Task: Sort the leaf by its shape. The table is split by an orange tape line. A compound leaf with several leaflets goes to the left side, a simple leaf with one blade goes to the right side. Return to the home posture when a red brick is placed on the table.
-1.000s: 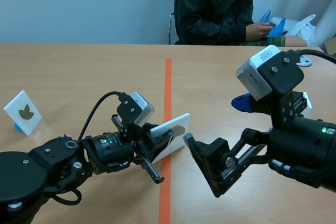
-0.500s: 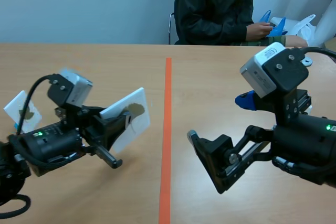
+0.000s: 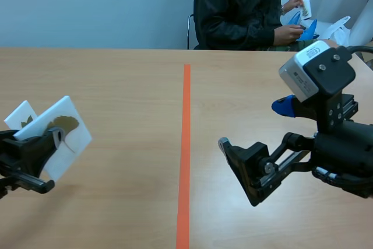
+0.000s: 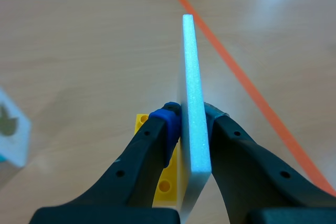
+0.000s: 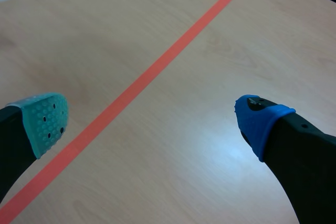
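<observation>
The left gripper (image 4: 191,115) is clenched on a white foam leaf card (image 4: 189,56). In its wrist view the card shows edge-on, pressed between the blue pad (image 4: 167,115) on one finger and the black finger on the other side, and a yellow studded brick (image 4: 166,184) sits at the card's foot, under the fingers. In the scene view this card is tilted, with its face turned toward the middle of the table, and it carries an olive-brown leaf picture (image 3: 64,125) whose outline is too small to read as simple or compound. It is on the left half of the table, well apart from the orange tape line (image 3: 185,144). I cannot tell whether its base touches the wood. Just behind it stands a second leaf card (image 3: 19,115), mostly hidden in the scene view. The left wrist view shows it beside the gripper, with a dark lobed leaf on its face and a blue base. The right gripper (image 5: 152,120) hangs released on the right half of the table, close to the tape line. Its grey-green pad (image 5: 46,120) and blue pad (image 5: 258,119) are wide apart with nothing between them, and the tape line runs under the gap. Across the table a person in a dark jacket (image 3: 236,10) sits holding a small card (image 3: 305,9) above some blue pieces (image 3: 304,28).
</observation>
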Available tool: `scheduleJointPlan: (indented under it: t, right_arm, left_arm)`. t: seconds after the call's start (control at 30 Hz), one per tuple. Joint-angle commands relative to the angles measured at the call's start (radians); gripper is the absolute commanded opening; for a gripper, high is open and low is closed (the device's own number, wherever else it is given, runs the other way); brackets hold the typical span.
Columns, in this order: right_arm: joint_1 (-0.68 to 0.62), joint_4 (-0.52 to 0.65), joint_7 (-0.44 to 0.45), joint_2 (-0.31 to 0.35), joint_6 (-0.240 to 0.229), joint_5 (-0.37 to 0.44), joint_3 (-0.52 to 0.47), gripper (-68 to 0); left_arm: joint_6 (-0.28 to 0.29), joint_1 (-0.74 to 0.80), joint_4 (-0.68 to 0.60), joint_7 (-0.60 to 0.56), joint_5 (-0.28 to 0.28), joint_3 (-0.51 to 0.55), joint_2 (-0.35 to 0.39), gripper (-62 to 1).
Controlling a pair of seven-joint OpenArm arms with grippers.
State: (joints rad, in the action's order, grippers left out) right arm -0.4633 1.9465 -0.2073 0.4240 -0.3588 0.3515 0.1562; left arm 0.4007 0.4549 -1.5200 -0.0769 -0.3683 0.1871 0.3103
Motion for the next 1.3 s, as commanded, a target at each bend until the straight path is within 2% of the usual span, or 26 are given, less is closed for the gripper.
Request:
scheduleJointPlan:
  t: [0.0, 0.1, 0.23, 0.3, 0.43, 0.73, 0.87, 1.03, 1.27]
  right_arm:
    - [0.012, 0.011, 0.019, 0.002, 0.0, 0.011, -0.009, 0.4]
    - [0.012, 0.011, 0.019, 0.002, 0.0, 0.011, -0.009, 0.4]
    - [0.012, 0.011, 0.019, 0.002, 0.0, 0.011, -0.01, 0.4]
    - [0.012, 0.011, 0.019, 0.002, 0.0, 0.011, -0.01, 0.4]
    - [0.012, 0.011, 0.019, 0.002, 0.0, 0.011, -0.01, 0.4]
    - [0.011, 0.011, 0.018, 0.002, 0.0, 0.011, -0.011, 0.4]
    - [0.011, 0.011, 0.018, 0.002, 0.0, 0.011, -0.011, 0.4]
    - [0.011, 0.011, 0.018, 0.002, 0.0, 0.011, -0.011, 0.4]
    - [0.011, 0.011, 0.018, 0.002, 0.0, 0.011, -0.011, 0.4]
  left_arm:
    - [0.002, -0.017, 0.0, -0.008, -0.01, 0.018, -0.015, -56.8]
    - [-0.018, -0.018, 0.0, -0.008, -0.01, 0.05, -0.031, -56.8]
    - [-0.104, -0.026, 0.018, -0.008, -0.01, 0.05, -0.033, -56.8]
    - [-0.129, -0.034, 0.043, -0.013, -0.01, 0.05, -0.034, -56.8]
    - [-0.13, -0.07, 0.122, -0.032, -0.01, 0.05, -0.042, -56.8]
    - [-0.178, -0.185, 0.315, -0.092, -0.011, 0.05, -0.077, -56.8]
    - [-0.186, -0.22, 0.372, -0.118, -0.011, 0.05, -0.081, -56.8]
    - [-0.235, -0.264, 0.438, -0.139, -0.01, 0.05, -0.08, -56.8]
    - [-0.235, -0.303, 0.504, -0.149, -0.01, 0.05, -0.08, -56.7]
